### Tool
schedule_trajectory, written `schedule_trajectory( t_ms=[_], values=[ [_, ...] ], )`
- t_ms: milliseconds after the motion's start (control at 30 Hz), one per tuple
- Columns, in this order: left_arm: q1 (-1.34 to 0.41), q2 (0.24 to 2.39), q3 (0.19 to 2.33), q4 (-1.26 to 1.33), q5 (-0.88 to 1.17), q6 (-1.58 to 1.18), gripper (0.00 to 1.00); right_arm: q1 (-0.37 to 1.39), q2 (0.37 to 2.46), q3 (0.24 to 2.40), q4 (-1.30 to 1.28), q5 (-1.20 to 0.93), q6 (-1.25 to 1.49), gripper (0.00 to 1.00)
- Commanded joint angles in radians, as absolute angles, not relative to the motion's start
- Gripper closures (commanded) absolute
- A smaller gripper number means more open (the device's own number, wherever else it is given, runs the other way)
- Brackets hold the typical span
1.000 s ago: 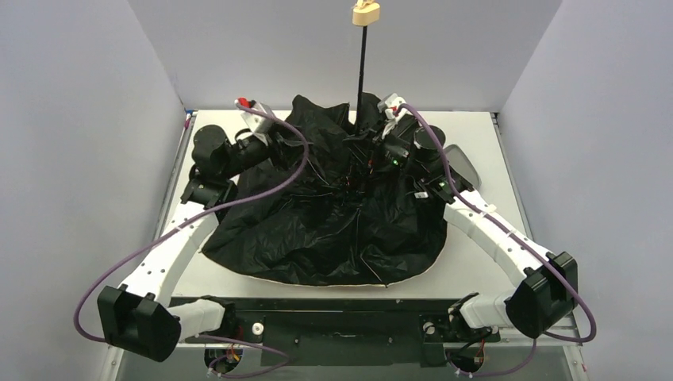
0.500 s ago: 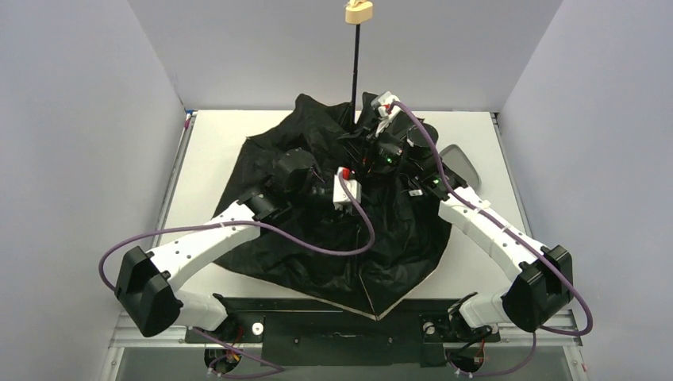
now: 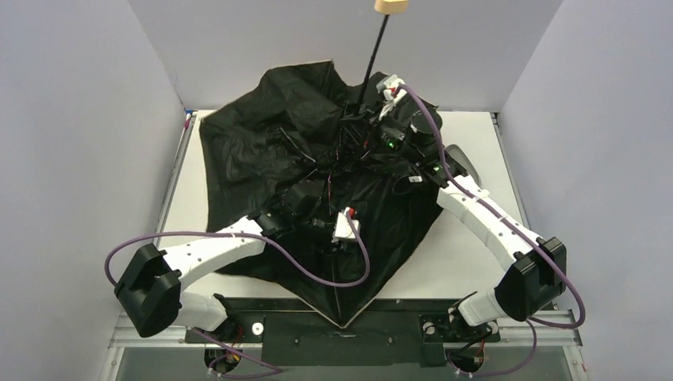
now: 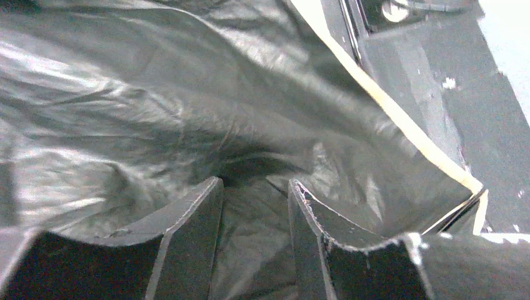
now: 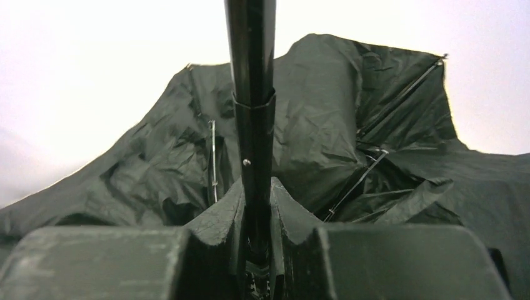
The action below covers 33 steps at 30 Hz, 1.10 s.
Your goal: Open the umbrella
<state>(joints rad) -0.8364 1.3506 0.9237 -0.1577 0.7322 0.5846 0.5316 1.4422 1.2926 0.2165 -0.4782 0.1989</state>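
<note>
The umbrella lies with its black underside (image 3: 254, 151) facing up, spread over the table, ribs showing near the hub. Its thin black shaft (image 3: 374, 59) leans up and to the right to the small tan handle (image 3: 390, 6). My right gripper (image 3: 363, 117) is shut on the shaft near the hub; in the right wrist view the shaft (image 5: 250, 62) runs up between my right gripper's (image 5: 255, 203) fingers. My left gripper (image 3: 329, 242) hovers over the near part of the canopy, open, with black fabric (image 4: 156, 94) below and between the fingers of my left gripper (image 4: 253, 187). The tan canopy edge (image 4: 400, 119) shows at the right.
The white table (image 3: 476, 262) is walled by grey panels on the left, back and right. A grey oval object (image 3: 468, 163) lies at the right by my right arm. A black rail (image 3: 381, 325) runs along the near edge, under the canopy's near corner (image 3: 343, 317).
My left arm has swung from the far left across the canopy to its near middle. The canopy has shifted, its back left part rising. The handle has tilted to the right.
</note>
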Motion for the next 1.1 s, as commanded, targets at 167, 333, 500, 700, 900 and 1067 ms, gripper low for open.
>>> schedule_trajectory(
  t_ms=[167, 333, 500, 700, 900, 1067],
  values=[
    [-0.804, 1.248, 0.869, -0.188, 0.702, 0.515, 0.55, 0.503, 1.393, 1.324, 0.392, -0.523, 0.251, 1.0],
    [-0.766, 1.168, 1.008, 0.033, 0.676, 0.26, 0.52, 0.509, 1.374, 1.282, 0.368, -0.525, 0.205, 1.0],
    [-0.694, 1.165, 1.109, 0.192, 0.532, -0.014, 0.52, 0.521, 1.352, 1.253, 0.34, -0.507, 0.172, 1.0],
    [-0.599, 1.217, 1.13, 0.238, 0.326, -0.047, 0.62, 0.544, 1.333, 1.242, 0.338, -0.504, 0.171, 1.0],
    [-0.557, 1.217, 1.078, 0.368, 0.391, -0.069, 0.63, 0.558, 1.315, 1.237, 0.317, -0.503, 0.151, 1.0],
    [-0.589, 1.134, 1.053, 0.317, 0.667, 0.184, 0.45, 0.554, 1.314, 1.225, 0.291, -0.493, 0.114, 1.0]
  ],
)
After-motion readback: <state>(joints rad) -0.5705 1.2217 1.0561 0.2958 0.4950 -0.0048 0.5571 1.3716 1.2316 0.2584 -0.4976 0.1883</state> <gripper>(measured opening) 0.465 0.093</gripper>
